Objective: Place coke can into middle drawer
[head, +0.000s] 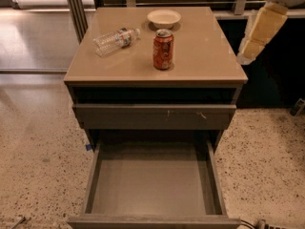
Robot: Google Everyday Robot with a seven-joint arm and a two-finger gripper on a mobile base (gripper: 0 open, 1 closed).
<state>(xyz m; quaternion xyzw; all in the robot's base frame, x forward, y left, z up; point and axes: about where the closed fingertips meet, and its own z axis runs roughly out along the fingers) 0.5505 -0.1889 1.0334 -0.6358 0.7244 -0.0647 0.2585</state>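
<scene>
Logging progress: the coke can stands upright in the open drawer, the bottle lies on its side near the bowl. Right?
No. The camera view shows the coke can upright on the cabinet top, not in the drawer. The bottle lies on its side near the bowl. The gripper hangs beyond the top's right edge.
</scene>
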